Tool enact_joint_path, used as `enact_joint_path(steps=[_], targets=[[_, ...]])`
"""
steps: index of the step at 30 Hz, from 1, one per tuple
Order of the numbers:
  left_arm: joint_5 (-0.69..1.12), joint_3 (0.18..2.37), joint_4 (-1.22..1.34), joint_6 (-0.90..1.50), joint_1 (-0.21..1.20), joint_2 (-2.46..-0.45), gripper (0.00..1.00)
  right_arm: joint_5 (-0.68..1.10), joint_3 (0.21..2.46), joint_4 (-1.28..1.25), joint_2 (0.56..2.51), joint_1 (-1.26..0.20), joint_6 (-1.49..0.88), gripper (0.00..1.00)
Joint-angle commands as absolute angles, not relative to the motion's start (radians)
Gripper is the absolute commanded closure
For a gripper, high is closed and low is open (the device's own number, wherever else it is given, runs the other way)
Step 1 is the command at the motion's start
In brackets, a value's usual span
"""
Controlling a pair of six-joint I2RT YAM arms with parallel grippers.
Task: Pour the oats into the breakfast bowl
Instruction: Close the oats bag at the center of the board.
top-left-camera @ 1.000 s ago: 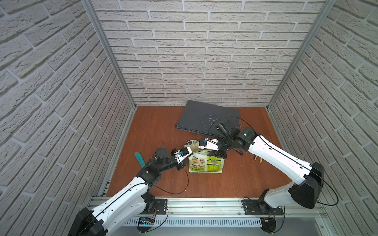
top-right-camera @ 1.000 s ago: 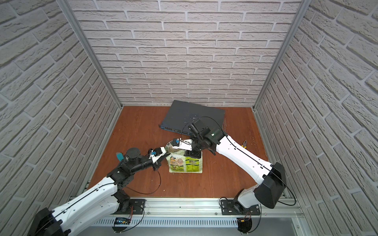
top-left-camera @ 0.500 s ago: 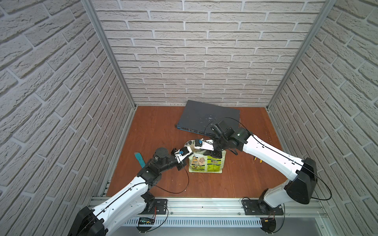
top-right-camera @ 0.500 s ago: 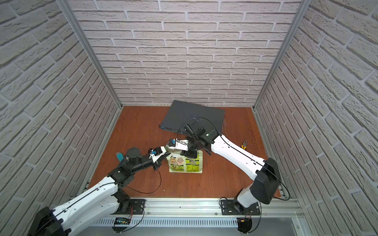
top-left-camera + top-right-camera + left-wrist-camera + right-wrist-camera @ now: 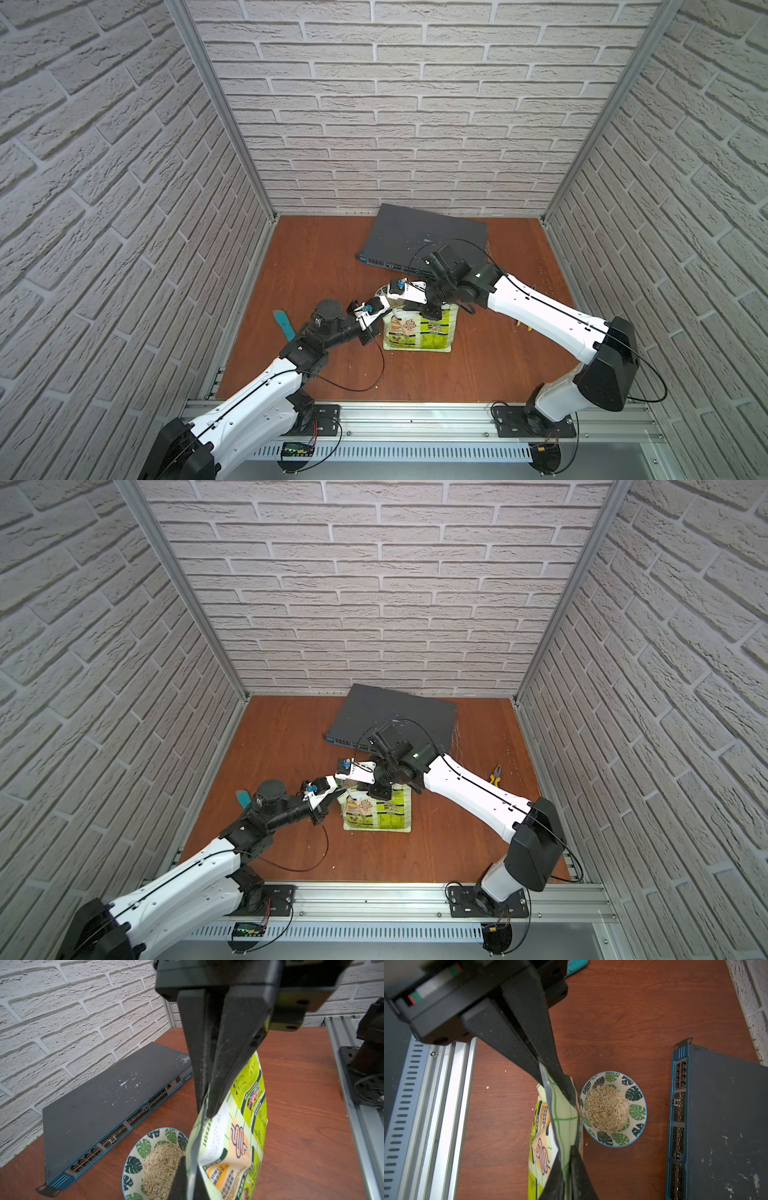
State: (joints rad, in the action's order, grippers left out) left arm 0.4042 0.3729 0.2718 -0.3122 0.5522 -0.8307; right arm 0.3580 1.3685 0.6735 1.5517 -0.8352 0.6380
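Note:
The light green pouch (image 5: pixel 419 332) stands on the wooden floor, its top edge pinched from both ends. My left gripper (image 5: pixel 191 1167) is shut on one end of that edge; in a top view it (image 5: pixel 380 322) comes in from the left. My right gripper (image 5: pixel 568 1153) is shut on the other end and points down over the pouch (image 5: pixel 380 812). The breakfast bowl (image 5: pixel 639 1093), leaf-patterned with a blue outside, sits right behind the pouch and holds a heap of oats (image 5: pixel 607 1109). In the left wrist view the bowl (image 5: pixel 133 1159) and oats (image 5: pixel 162 1163) show beside the pouch (image 5: pixel 239 1147).
A dark network switch (image 5: pixel 419 237) lies at the back, close behind the bowl. A teal tool (image 5: pixel 284 324) lies by the left wall and pliers (image 5: pixel 494 775) on the right. A few loose flakes (image 5: pixel 487 1087) dot the floor. An aluminium rail (image 5: pixel 415 419) runs along the front.
My right gripper has shifted a little left over the pouch and its jaws have closed onto the top edge. The left arm holds still.

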Motion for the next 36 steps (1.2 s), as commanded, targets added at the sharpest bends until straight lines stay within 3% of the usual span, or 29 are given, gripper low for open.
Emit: enact_joint_path(steps=[1,2,5,7,11,12,15,17,21,22,24,26,27,29,30,31,33,36], targets=[[0.401,0.376,0.341,-0.302,0.547,-0.839,1.0,0.347,1.352,0.654,1.547,-0.838,0.626,0.8],[0.401,0.377,0.34,-0.302,0.547,-0.839,1.0,0.338,1.353,0.665,1.545,-0.837,0.629,0.8],[0.402,0.377,0.338,-0.302,0.547,-0.836,1.0,0.304,1.35,0.707,1.533,-0.832,0.642,0.96],[0.4,0.377,0.334,-0.304,0.548,-0.836,1.0,0.288,1.344,0.723,1.516,-0.823,0.643,0.96],[0.4,0.377,0.334,-0.303,0.547,-0.836,1.0,0.272,1.325,0.735,1.481,-0.798,0.638,0.77],[0.4,0.378,0.334,-0.304,0.548,-0.836,1.0,0.27,1.32,0.739,1.474,-0.794,0.639,0.77],[0.399,0.377,0.334,-0.304,0.548,-0.836,1.0,0.265,1.319,0.77,1.465,-0.786,0.651,0.96],[0.398,0.379,0.332,-0.304,0.547,-0.838,1.0,0.257,1.314,0.781,1.457,-0.778,0.653,0.97],[0.397,0.382,0.326,-0.306,0.546,-0.837,1.0,0.238,1.301,0.778,1.436,-0.762,0.646,0.8],[0.396,0.383,0.325,-0.307,0.545,-0.838,1.0,0.237,1.299,0.78,1.431,-0.761,0.646,0.81],[0.396,0.384,0.322,-0.308,0.546,-0.838,1.0,0.234,1.298,0.788,1.425,-0.757,0.648,0.94],[0.393,0.383,0.32,-0.307,0.546,-0.837,1.0,0.226,1.298,0.805,1.417,-0.754,0.652,0.97],[0.393,0.383,0.32,-0.308,0.544,-0.836,1.0,0.214,1.297,0.809,1.414,-0.752,0.652,0.94],[0.389,0.385,0.319,-0.308,0.544,-0.839,1.0,0.189,1.292,0.823,1.4,-0.744,0.651,0.76],[0.389,0.385,0.319,-0.308,0.545,-0.839,1.0,0.186,1.29,0.83,1.392,-0.741,0.654,0.73],[0.388,0.386,0.318,-0.31,0.542,-0.84,1.0,0.184,1.29,0.843,1.388,-0.736,0.658,0.74],[0.389,0.388,0.315,-0.311,0.542,-0.843,1.0,0.183,1.293,0.871,1.383,-0.73,0.665,0.92],[0.392,0.389,0.313,-0.311,0.54,-0.842,1.0,0.164,1.297,0.911,1.38,-0.724,0.675,0.97]])
